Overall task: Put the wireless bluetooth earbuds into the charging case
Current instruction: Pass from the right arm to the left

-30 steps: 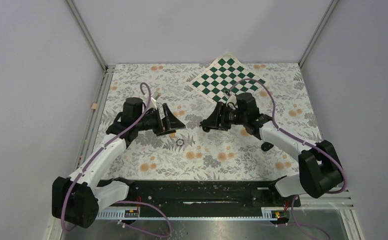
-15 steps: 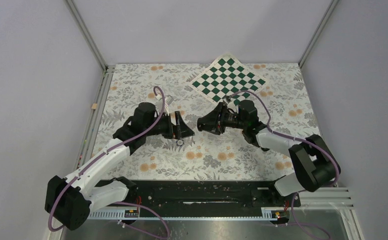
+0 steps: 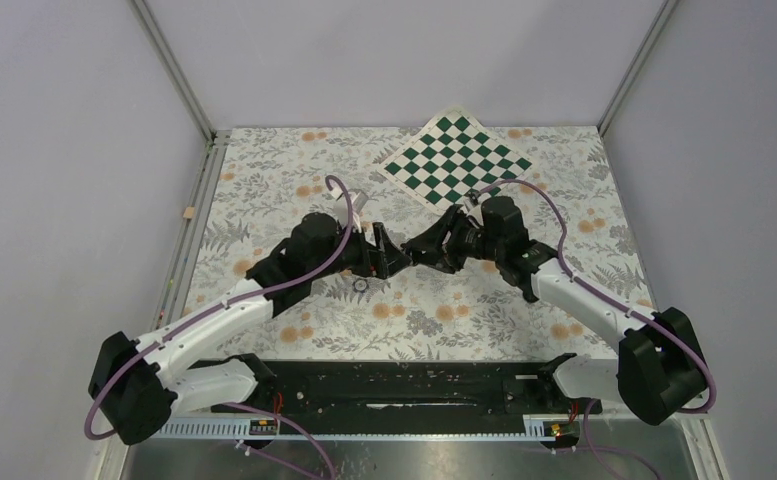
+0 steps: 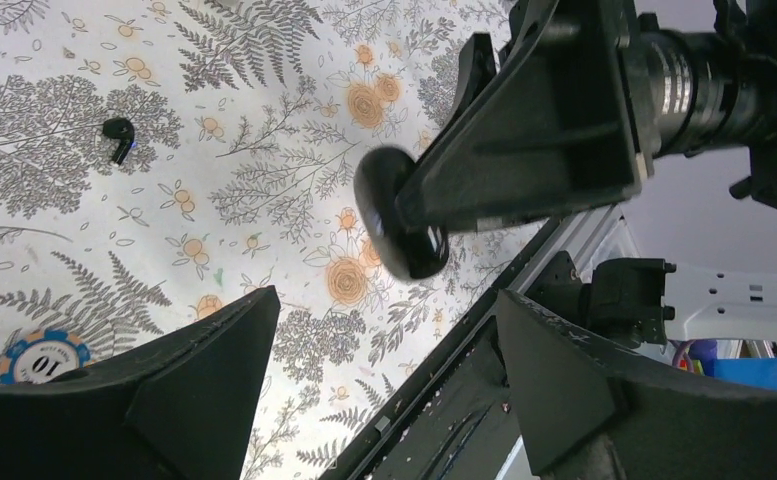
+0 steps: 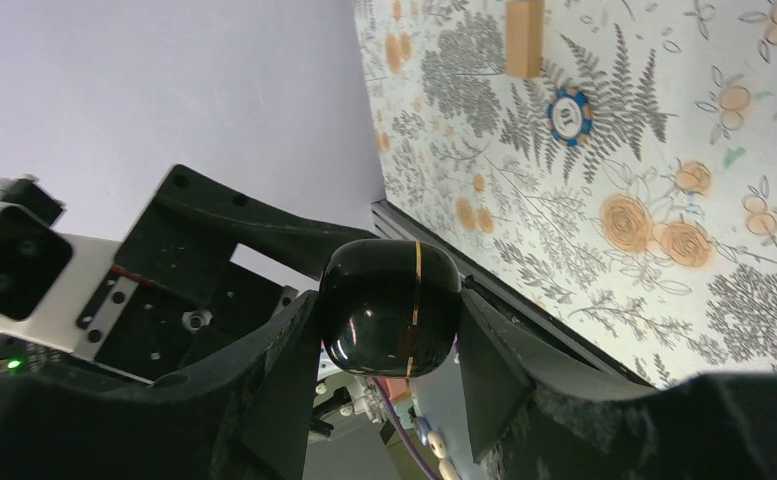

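Right hand clasps the charging case; left hand gapes, its camera alone showing an earbud.

What we see besides, on the floral cloth
A checked mat at the back, a chip mid-table, a tan block at the left edge.

The right tool, gripping a glossy black oval case, blocks the path ahead of the wide-spread left tool.
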### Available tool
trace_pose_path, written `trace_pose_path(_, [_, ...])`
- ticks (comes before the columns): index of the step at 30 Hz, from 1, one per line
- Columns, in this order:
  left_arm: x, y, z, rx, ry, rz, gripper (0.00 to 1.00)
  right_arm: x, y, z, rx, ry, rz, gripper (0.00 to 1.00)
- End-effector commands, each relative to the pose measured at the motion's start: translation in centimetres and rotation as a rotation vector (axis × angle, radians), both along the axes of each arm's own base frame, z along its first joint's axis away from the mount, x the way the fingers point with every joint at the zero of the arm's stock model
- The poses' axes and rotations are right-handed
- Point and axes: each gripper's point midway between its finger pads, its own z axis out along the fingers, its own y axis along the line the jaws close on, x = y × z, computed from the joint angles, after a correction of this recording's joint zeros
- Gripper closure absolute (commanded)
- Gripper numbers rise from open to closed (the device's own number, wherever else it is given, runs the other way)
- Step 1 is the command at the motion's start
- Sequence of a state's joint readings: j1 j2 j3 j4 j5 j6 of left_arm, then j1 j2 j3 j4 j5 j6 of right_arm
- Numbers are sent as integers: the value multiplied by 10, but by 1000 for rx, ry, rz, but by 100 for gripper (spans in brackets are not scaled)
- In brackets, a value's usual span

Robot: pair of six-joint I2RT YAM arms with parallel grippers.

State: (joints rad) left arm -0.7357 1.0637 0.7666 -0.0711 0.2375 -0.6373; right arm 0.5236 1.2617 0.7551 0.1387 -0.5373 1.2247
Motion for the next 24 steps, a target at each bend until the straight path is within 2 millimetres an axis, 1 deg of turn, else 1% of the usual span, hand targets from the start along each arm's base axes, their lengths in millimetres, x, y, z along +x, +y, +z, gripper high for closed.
trace_pose_path(1, [19, -23, 34, -79, -81, 19, 20, -3, 3, 14, -28, -38, -5, 67])
trace_pose_path(4, [21, -30, 33, -77, -74, 3, 24, -5, 4, 15, -32, -42, -7, 68])
trace_pose_path(8, [25, -30, 32, -79, -76, 22, 33, -9, 6, 16, -34, -44, 0, 67])
trace_pose_path(11, [24, -32, 33, -84, -74, 14, 38, -9, 7, 17, -26, -43, -6, 68])
trace_pose_path(15, [22, -33, 26, -74, -58, 0, 40, -9, 9, 20, -13, -46, -8, 68])
trace_pose_path(18, [18, -35, 24, -73, -48, -21, 42, -8, 9, 22, -10, -49, -13, 68])
trace_pose_path(20, [16, -36, 24, -70, -45, -29, 39, -7, 9, 22, -10, -48, -18, 68])
trace_pose_path(22, [16, -35, 23, -62, -49, -34, 31, -7, 9, 22, -2, -44, -26, 68])
trace_pose_path(23, [15, -35, 24, -63, -51, -37, 24, -7, 9, 22, 5, -37, -31, 68])
trace_pose_path(24, [13, -34, 24, -64, -57, -43, 21, -6, 9, 21, 12, -34, -34, 68])
